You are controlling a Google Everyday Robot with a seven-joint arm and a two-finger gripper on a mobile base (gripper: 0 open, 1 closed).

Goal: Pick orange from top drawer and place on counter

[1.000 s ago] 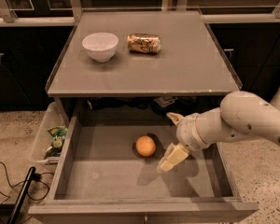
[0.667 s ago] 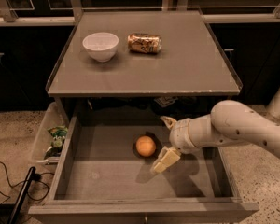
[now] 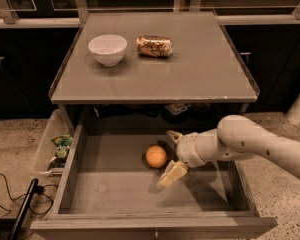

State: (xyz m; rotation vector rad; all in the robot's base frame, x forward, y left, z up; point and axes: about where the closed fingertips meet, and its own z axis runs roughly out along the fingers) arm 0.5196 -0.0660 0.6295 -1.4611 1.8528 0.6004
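Note:
The orange (image 3: 155, 156) lies on the flat bottom of the open top drawer (image 3: 110, 189), near its middle. My gripper (image 3: 167, 158) is down inside the drawer, right next to the orange's right side. It is open, with one pale finger (image 3: 173, 135) behind the orange and the other finger (image 3: 172, 174) in front of it. The orange rests on the drawer floor and is not held. The counter (image 3: 190, 69) is the grey top above the drawer.
A white bowl (image 3: 107, 49) and a crushed tan drink can (image 3: 154, 46) are on the counter. A clear plastic bin (image 3: 52, 146) with green items sits left of the drawer. A black cable (image 3: 17, 204) lies on the speckled floor.
My arm has moved left inside the drawer, bringing the open gripper from the right up to the orange. The orange has not moved.

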